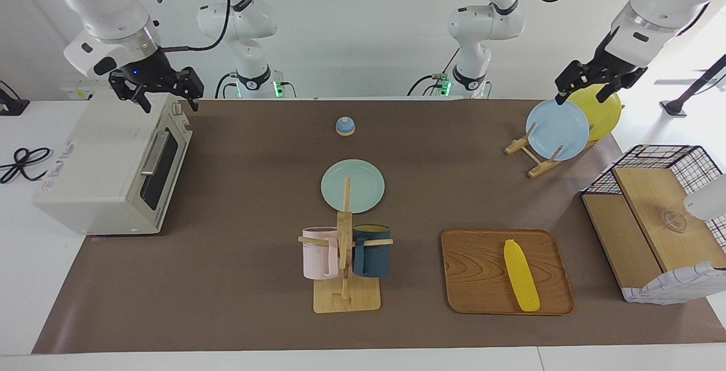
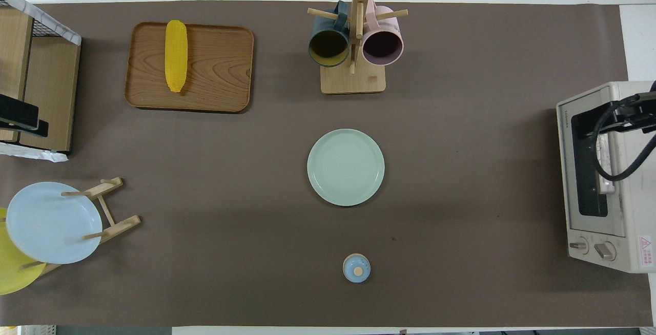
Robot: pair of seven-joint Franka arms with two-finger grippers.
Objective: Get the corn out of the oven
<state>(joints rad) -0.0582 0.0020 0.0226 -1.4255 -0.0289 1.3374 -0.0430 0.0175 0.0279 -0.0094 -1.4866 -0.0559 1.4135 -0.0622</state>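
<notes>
White walls close off the robots' end of the room, and a white desk (image 1: 22,280) carries a brown mat (image 1: 238,201) that covers nearly all of the working area.

On the mat, toward the left arm's end, a wooden tray (image 1: 476,272) holds the corn (image 1: 522,275): a bright yellow cob without husk, tapered, its rows of kernels visible, lying lengthwise on the part of the tray toward that end of the desk. The oven (image 1: 108,161) sits at the right arm's end, cream-white and boxy, its dark-windowed door shut with the metal bar handle across it and two knobs on the panel beside the door.

Mid-desk lie a pale green plate (image 1: 353,185) and, nearer the robots, a small blue bell (image 1: 345,126). A wooden mug stand (image 1: 346,280) carries a pink mug (image 1: 319,252) and a dark blue mug (image 1: 371,249). A blue plate (image 1: 557,130) and a yellow plate (image 1: 601,111) lean in a wooden rack.

The right gripper (image 1: 157,92) hangs over the oven's top, jaws spread and holding nothing. The left gripper (image 1: 587,84) hangs near the plate rack, jaws likewise spread and bare.

The oven's inside cannot be made out through the dark glass. A wire-and-wood basket shelf (image 1: 652,218) is cut off by the picture's edge, and a small clear object on it is too faint to name. In the overhead view only a dark piece of the left arm shows at the edge.
</notes>
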